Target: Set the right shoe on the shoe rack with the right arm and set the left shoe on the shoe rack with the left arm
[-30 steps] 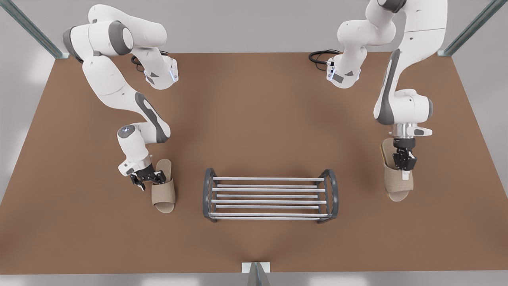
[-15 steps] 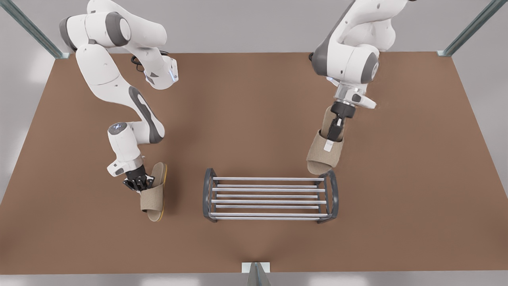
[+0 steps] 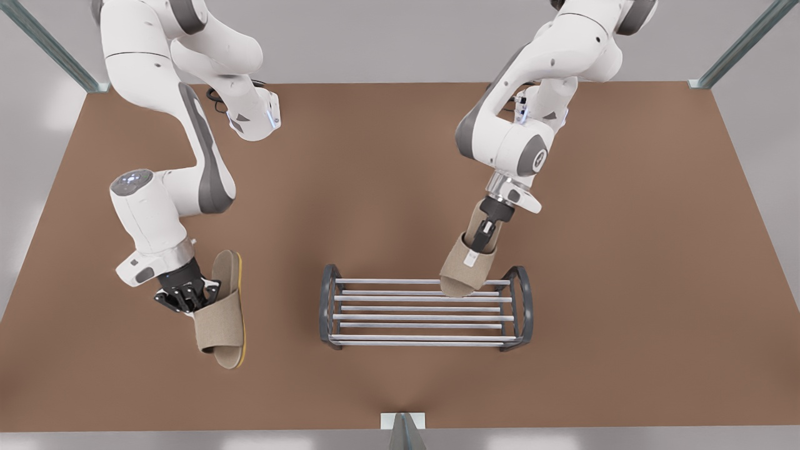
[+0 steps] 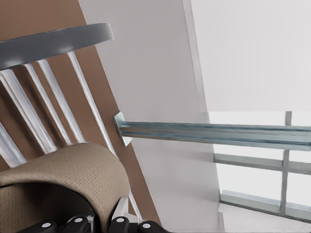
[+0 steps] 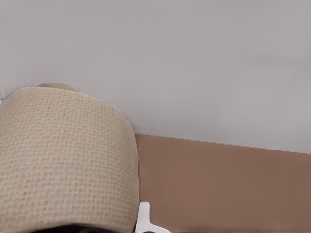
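Two slippers are off the desk (image 3: 400, 156) now, each clamped in a claw. The left shoe (image 3: 462, 272) has moved most in the last half second. It was hanging just behind the far end frame at the front view's right, and it has since slid inward along the shoe rack (image 3: 425, 299). Its open toe now overlaps the rear silver bars and its heel is tilted up and back. I can't tell whether the toe is touching the bars or hovering just above them. The left claw (image 3: 484, 240) is shut on the strap from the heel side. From the left wrist view, I see the strap of this shoe (image 4: 63, 170) arching over the bars, with the dark end frame (image 4: 48, 41) beyond. I judge the left arm is near a set-down and only needs to lower and level the shoe.

The right shoe (image 3: 220, 322) has been carried up and toward the front view's lower left, well apart from the rack. It is rolled onto its edge, so the yellowish sole line shows. The right claw (image 3: 187, 297) grips its strap from the side, and the woven strap (image 5: 63, 160) shows large in the right wrist view. I think this one still needs to travel across to the rack.

Both are beige woven fabric with a wide strap and an open toe.
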